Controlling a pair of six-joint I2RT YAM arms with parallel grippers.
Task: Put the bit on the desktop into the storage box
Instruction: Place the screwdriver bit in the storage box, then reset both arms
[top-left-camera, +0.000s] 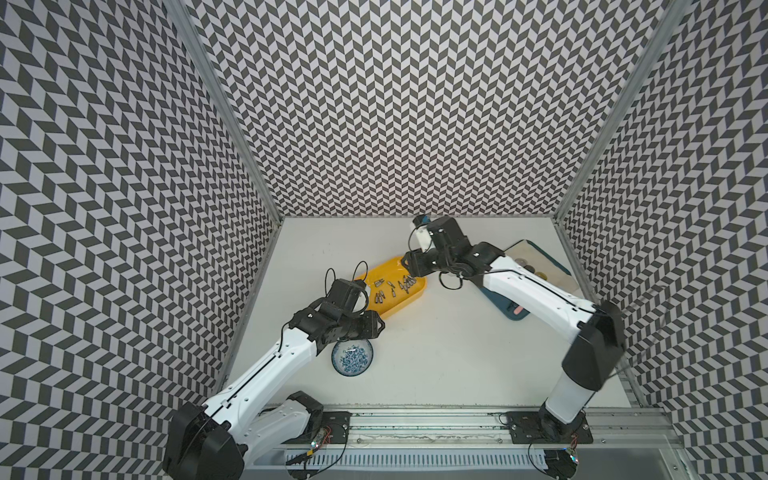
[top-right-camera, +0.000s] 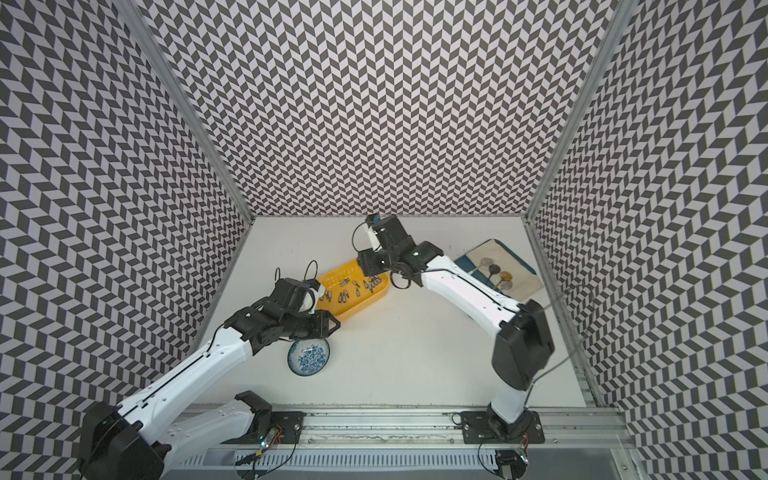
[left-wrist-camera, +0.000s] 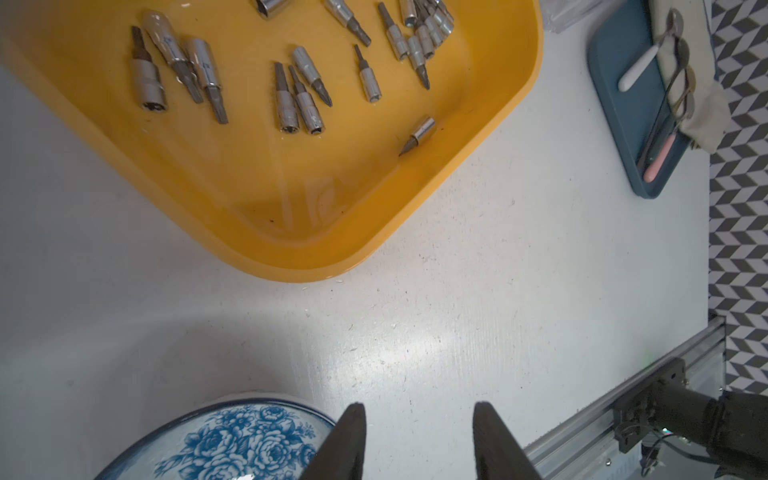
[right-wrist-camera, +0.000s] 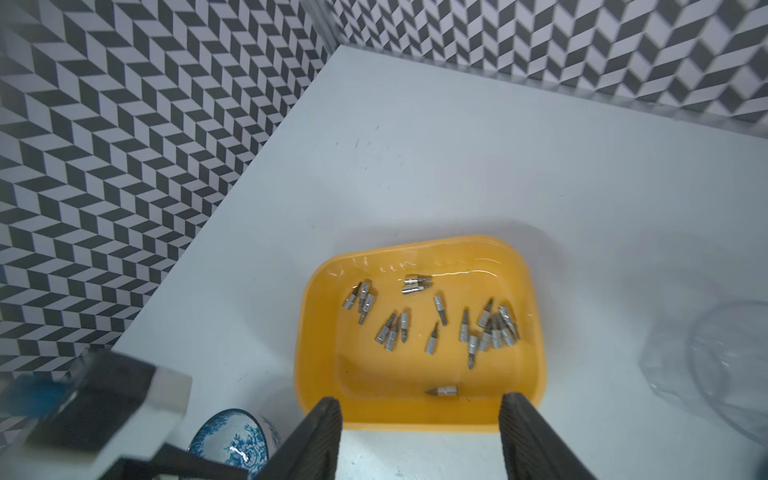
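The yellow storage box (top-left-camera: 392, 305) lies left of centre on the white desktop (top-left-camera: 436, 353). It holds several silver bits (right-wrist-camera: 490, 328), one lying alone (right-wrist-camera: 442, 390) near the wall closest to my right arm. No bit shows on the bare desktop. My right gripper (right-wrist-camera: 419, 399) hangs over the box's far right end (top-left-camera: 410, 272), open with nothing between its fingers. My left gripper (left-wrist-camera: 418, 406) is open and empty above bare desktop, between the box's near end and a patterned bowl. In both top views its fingers stick out to the right of its own wrist.
A blue-and-white bowl (top-left-camera: 352, 358) sits just in front of the box, partly under my left forearm. A dark-blue board (top-left-camera: 513, 309) with a cloth and spoons lies at the right, under my right arm. Something clear and glassy (right-wrist-camera: 727, 365) stands beside the box. A metal rail (top-left-camera: 415, 424) runs along the front.
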